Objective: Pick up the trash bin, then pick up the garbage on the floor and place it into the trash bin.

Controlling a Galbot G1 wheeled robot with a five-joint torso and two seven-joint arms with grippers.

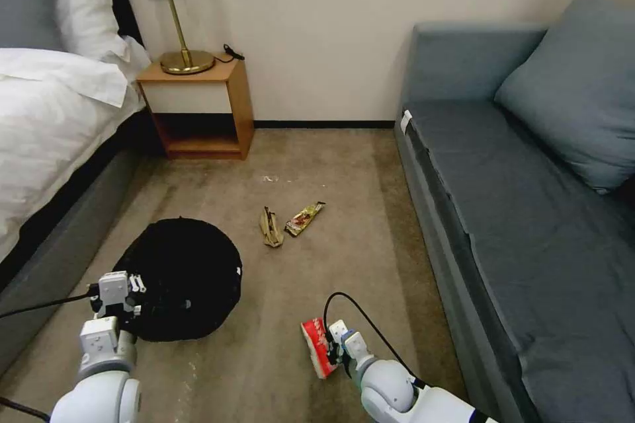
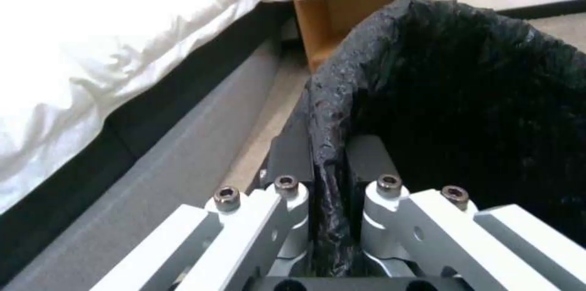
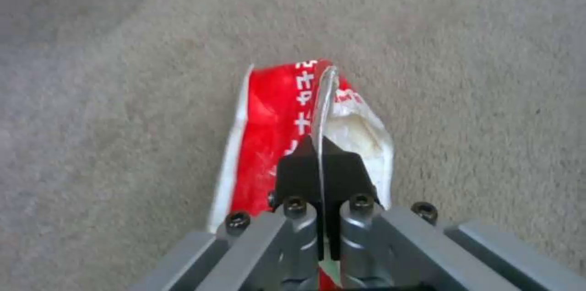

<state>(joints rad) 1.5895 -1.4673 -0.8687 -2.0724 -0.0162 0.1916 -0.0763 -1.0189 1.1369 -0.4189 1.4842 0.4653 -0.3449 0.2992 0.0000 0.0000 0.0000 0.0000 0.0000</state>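
Note:
The black trash bin (image 1: 182, 277) with its black liner (image 2: 464, 99) hangs low over the floor (image 1: 317, 165) at the left. My left gripper (image 1: 122, 304) is shut on its near rim, liner pinched between the pads (image 2: 329, 163). My right gripper (image 1: 331, 347) is shut on the edge of a red-and-white wrapper (image 1: 316, 347), garbage held just above the carpet (image 3: 458, 53); the wrapper (image 3: 274, 126) hangs past the fingertips. More garbage lies mid-floor: a brown banana peel (image 1: 270, 227) and a gold-brown snack wrapper (image 1: 304, 218).
A bed (image 1: 46, 119) with white sheets runs along the left, close beside the bin. A wooden nightstand (image 1: 198, 109) with a brass lamp (image 1: 178, 20) stands at the back wall. A blue-grey sofa (image 1: 522, 211) lines the right side.

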